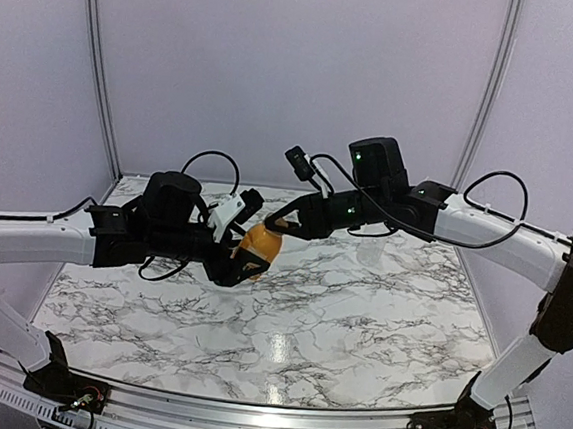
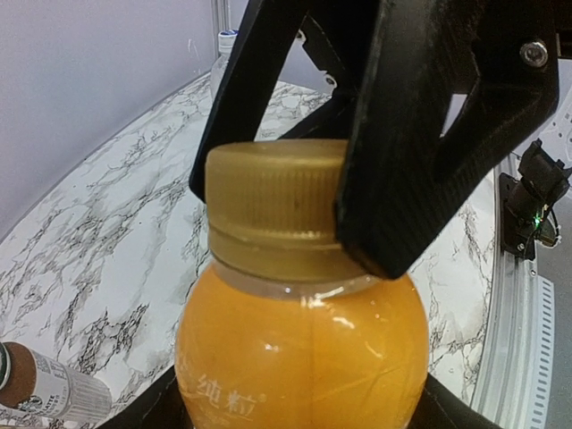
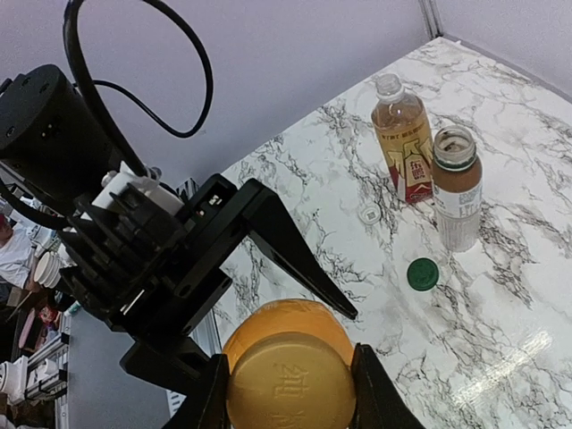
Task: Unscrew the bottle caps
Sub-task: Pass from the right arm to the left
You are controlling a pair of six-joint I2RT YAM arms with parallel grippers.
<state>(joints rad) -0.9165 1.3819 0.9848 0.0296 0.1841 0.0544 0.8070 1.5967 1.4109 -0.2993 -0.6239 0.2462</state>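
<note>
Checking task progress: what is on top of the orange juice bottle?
Its orange cap, seated on the neck with the right claw closed around it. The mouth is hidden under the cap; one claw finger covers part of the cap's side.

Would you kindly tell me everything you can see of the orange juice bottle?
The juice bottle is clear plastic with a rounded shoulder, full of orange liquid, pale characters printed on it. Its ribbed yellow-orange cap is on, a ring beneath it. It hangs in the air above the marble table. The right gripper is shut on the cap; the left gripper's jaws flank the body.
</note>
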